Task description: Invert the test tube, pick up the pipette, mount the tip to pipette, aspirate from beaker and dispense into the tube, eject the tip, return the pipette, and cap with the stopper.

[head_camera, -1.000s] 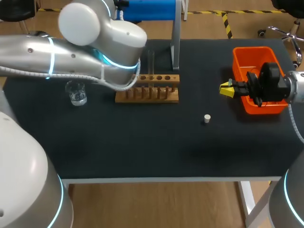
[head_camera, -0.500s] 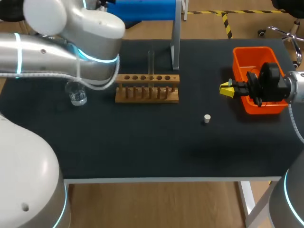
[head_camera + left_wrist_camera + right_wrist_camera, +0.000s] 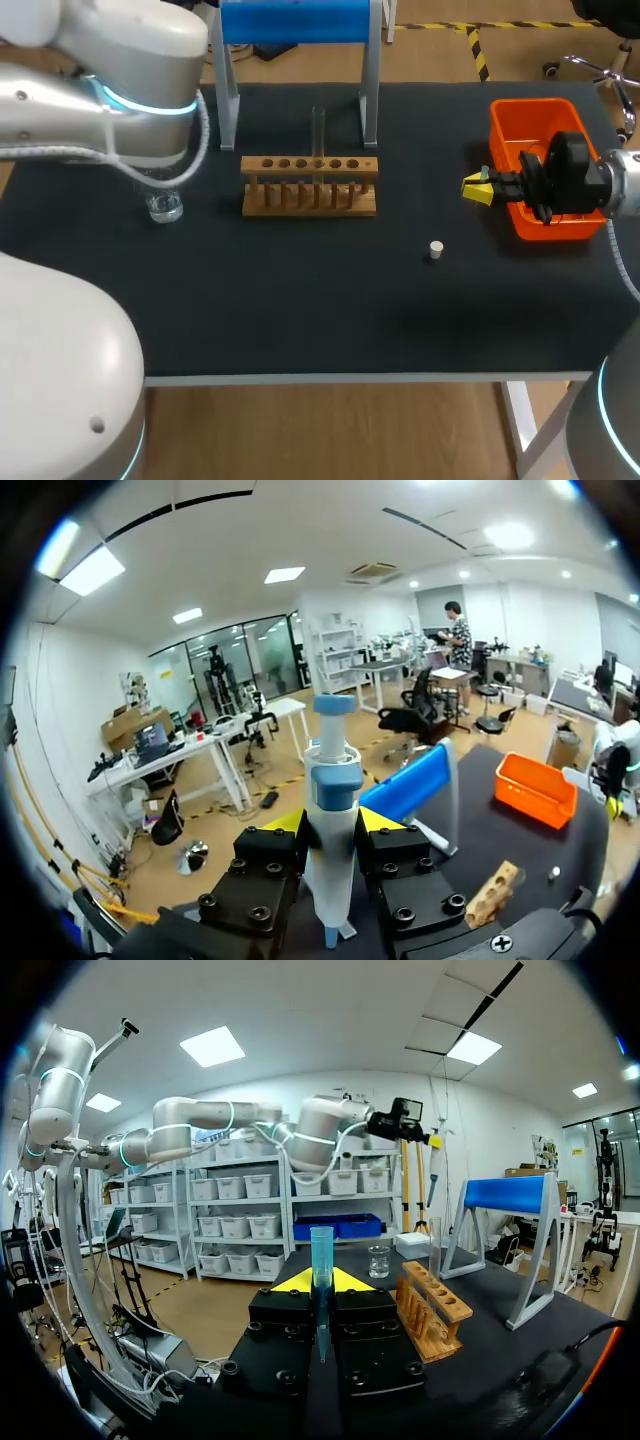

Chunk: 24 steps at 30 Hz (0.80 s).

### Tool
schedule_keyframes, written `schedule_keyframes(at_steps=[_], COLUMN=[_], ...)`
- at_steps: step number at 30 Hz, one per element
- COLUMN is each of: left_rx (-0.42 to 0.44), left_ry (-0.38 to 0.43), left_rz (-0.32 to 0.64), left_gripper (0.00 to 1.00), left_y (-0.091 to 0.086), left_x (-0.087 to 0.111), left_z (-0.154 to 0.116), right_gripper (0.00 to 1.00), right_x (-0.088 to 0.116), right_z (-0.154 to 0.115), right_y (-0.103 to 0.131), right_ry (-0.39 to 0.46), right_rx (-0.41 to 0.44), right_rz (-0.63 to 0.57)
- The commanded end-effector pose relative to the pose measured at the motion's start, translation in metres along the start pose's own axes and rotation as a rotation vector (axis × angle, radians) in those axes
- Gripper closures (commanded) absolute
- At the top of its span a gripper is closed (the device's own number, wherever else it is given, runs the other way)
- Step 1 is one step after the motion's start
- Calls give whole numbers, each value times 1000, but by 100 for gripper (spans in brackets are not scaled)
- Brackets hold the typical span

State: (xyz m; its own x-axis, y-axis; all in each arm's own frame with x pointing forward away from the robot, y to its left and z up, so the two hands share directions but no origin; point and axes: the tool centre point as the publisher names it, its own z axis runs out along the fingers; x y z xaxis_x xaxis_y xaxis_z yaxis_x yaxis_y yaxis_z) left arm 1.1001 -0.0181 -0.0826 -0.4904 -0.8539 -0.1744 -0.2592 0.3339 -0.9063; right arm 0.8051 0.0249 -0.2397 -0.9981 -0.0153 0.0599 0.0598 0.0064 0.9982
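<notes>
My left pincer (image 3: 332,822) is closed on the white and blue pipette (image 3: 333,805), which stands upright between its two fingers. My right pincer (image 3: 478,188) is at the right of the head view, just beside the orange bin (image 3: 530,118). It is closed on a thin blue tip (image 3: 321,1250). The test tube (image 3: 318,128) stands upright in the wooden rack (image 3: 310,198), in the upper middle. The beaker (image 3: 163,206) is at the left. The white stopper (image 3: 435,249) lies right of centre, apart from the rack.
</notes>
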Motion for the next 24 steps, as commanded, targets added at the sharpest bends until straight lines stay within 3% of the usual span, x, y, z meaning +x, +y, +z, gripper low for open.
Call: schedule_keyframes(at_steps=[1,8,24], left_rx=[9,38,38], left_ry=[288,389,389], left_rz=[9,25,25], left_gripper=[100,100,100], left_y=[0,6,6], left_x=[-2,1,1], left_z=[-20,-40,-40], right_gripper=[100,100,100], right_x=[0,0,0], right_z=[-1,-1,-1], right_y=[0,0,0], right_ry=[1,1,1], right_rx=[1,1,1], right_rz=[0,0,0])
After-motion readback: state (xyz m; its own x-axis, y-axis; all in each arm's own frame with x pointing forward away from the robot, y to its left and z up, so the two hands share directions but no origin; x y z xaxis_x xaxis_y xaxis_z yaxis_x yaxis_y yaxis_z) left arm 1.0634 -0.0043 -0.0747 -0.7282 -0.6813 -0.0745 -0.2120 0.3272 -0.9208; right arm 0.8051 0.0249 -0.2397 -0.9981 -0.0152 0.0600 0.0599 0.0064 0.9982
